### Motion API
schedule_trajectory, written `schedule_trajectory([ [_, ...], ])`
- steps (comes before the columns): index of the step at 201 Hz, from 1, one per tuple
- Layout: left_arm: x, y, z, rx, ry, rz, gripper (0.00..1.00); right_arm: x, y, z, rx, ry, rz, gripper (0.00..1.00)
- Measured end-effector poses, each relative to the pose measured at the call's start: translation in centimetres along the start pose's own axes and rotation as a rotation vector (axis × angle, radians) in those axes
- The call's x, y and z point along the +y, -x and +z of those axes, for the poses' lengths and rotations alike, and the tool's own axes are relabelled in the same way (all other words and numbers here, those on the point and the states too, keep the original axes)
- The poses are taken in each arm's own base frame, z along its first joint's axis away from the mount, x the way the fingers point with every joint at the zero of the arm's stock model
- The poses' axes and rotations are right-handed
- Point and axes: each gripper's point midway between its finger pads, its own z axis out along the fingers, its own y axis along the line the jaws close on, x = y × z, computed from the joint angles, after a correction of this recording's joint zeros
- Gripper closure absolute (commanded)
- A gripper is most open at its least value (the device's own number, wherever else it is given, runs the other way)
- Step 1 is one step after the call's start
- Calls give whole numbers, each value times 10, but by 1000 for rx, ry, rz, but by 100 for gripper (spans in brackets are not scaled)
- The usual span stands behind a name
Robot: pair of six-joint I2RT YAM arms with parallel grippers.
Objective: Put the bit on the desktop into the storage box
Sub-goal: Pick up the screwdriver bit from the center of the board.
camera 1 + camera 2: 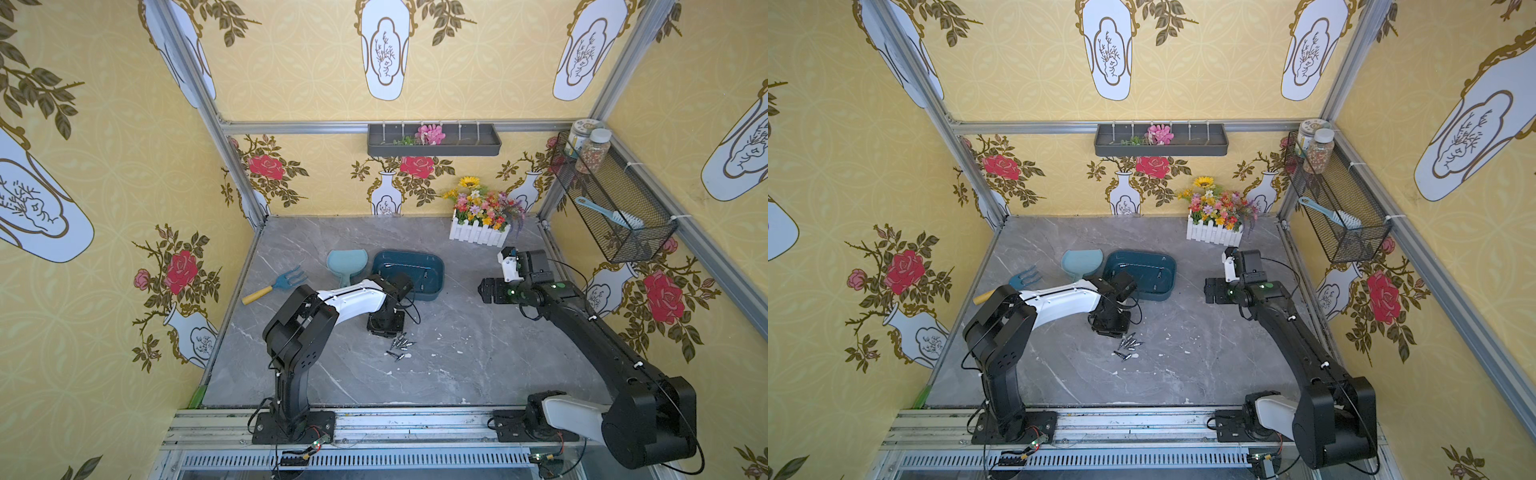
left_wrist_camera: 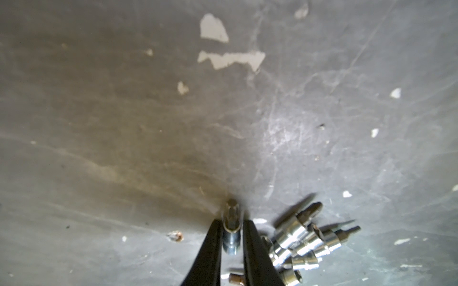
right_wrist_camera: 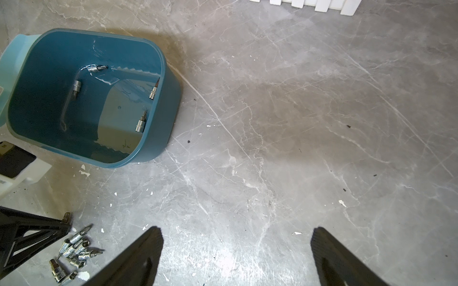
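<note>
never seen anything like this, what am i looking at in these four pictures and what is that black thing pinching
These are two robot arms bolted at the front of a grey marble-look desktop. The two wide pictures come from one camera head above, looking down at everything. The other two come from small cameras on the arms' wrists, looking along each hand. On the desktop lie a pile of loose bits, small metal screwdriver tips, a dark teal storage box with four bits already inside, a light blue dustpan and a little garden fork. The left hand is closed on one bit, right down at the desktop. The right hand is open, holds nothing, and hangs over bare desktop.
</note>
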Motion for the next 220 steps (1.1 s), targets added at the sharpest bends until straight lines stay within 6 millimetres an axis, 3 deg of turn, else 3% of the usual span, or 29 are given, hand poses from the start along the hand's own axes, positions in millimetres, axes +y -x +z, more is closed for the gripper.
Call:
schedule_trajectory([
  [91,-3,4,-8,-20,-9,6,84,0,0,0,2,-1,0,3],
  [175,-34,59,-73,-214,-83,80,85,0,-1,1,4,-1,1,3],
  [220,-33,92,-105,-302,-71,98,85,0,-1,0,1,-1,0,3],
])
